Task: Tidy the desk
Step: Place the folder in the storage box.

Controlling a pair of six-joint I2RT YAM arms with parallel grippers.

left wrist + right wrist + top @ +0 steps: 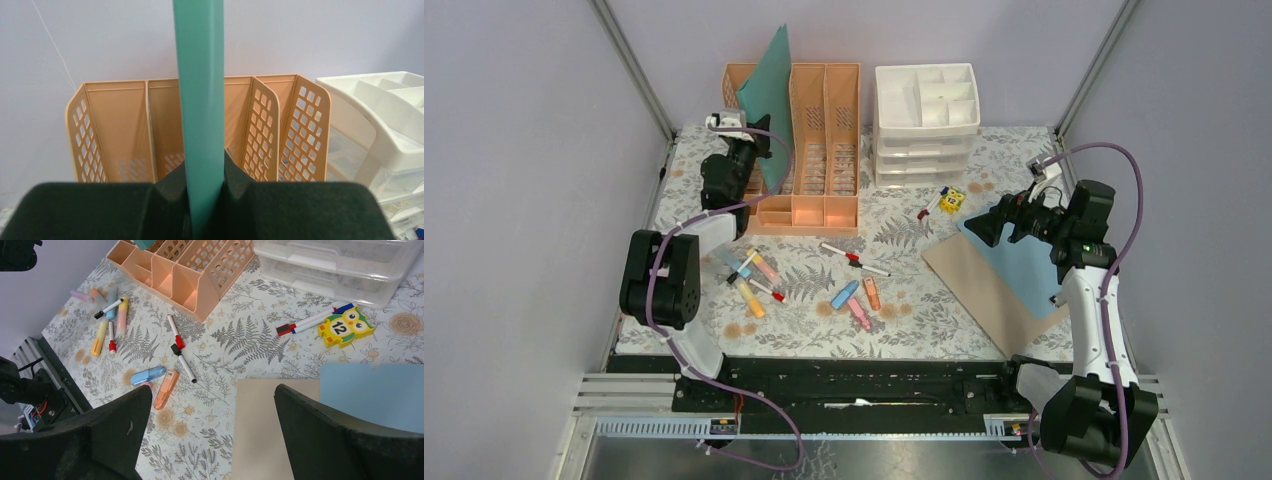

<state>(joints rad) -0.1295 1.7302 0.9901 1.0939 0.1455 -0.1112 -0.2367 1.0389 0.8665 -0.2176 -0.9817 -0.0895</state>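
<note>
The desk (904,235) is covered in fern-print cloth. My left gripper (759,150) is shut on the side edge of a teal folder (769,85), which stands upright and tilted over the left slots of the peach file rack (824,120). In the left wrist view the teal folder (200,100) rises edge-on between the pads, with the rack (115,125) behind it. My right gripper (984,228) hangs open above the desk's right side, over a tan folder (265,430) that lies partly under a blue folder (370,390). Nothing is between its fingers.
A white drawer unit (924,110) stands right of the rack. Loose markers (854,258) and highlighters (749,280) lie scattered across the middle and left of the cloth. A yellow owl-shaped piece (345,327) and a red-blue marker (310,322) lie in front of the drawers.
</note>
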